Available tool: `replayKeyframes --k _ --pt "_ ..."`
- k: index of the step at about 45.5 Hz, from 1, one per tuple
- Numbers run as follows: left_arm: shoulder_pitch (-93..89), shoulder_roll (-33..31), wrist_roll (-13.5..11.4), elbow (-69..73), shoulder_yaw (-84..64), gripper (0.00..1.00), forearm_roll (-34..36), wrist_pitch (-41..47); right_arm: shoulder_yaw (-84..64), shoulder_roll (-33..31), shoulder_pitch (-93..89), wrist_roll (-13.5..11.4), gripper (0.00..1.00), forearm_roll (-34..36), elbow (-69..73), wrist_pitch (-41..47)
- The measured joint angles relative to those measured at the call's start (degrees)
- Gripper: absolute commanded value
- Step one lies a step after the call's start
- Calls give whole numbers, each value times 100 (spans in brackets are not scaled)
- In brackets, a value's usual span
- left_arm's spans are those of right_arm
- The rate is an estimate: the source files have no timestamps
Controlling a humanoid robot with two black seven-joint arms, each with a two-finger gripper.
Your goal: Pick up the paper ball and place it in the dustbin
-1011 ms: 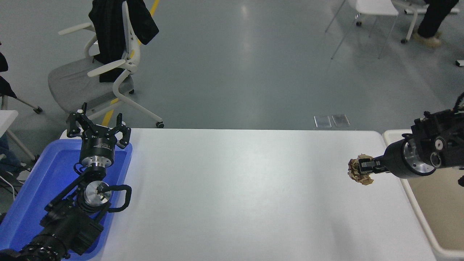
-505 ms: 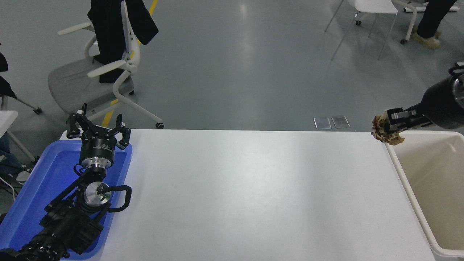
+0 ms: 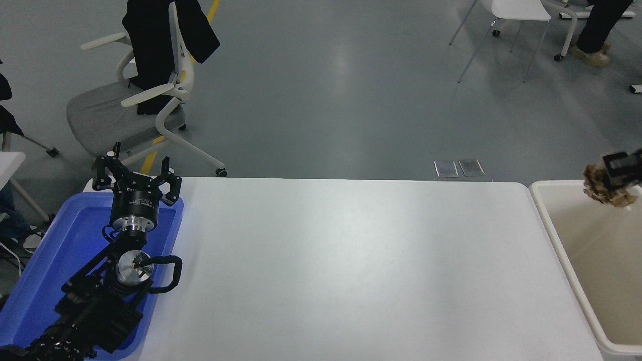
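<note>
The cream dustbin (image 3: 551,235) stands at the white counter's (image 3: 351,260) right end, its visible beige interior bare. A blue tray (image 3: 45,260) at the left end lies under the parked left end effector (image 3: 135,175), fingers spread. The right end effector (image 3: 609,180) clamps the paper ball (image 3: 602,188), a creased tan-brown wad with beige patches, above the dustbin's far corner.
</note>
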Motion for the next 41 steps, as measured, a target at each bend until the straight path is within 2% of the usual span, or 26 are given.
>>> replayKeyframes --k 10,21,29,41 --pt "0 0 0 1 2 99 -3 0 440 -887 -1561 -4 0 -375 -1501 -489" --pt "-1 0 0 1 2 99 -2 0 2296 -1493 -4315 -2 0 -522 -3551 -852" --pt "-5 0 0 1 2 99 -3 0 3907 -1450 -6254 -28 0 -531 -4854 -1092" --pt "-9 -1 -1 0 3 99 -2 0 5762 -809 -8407 -181 0 -382 -6286 -1688"
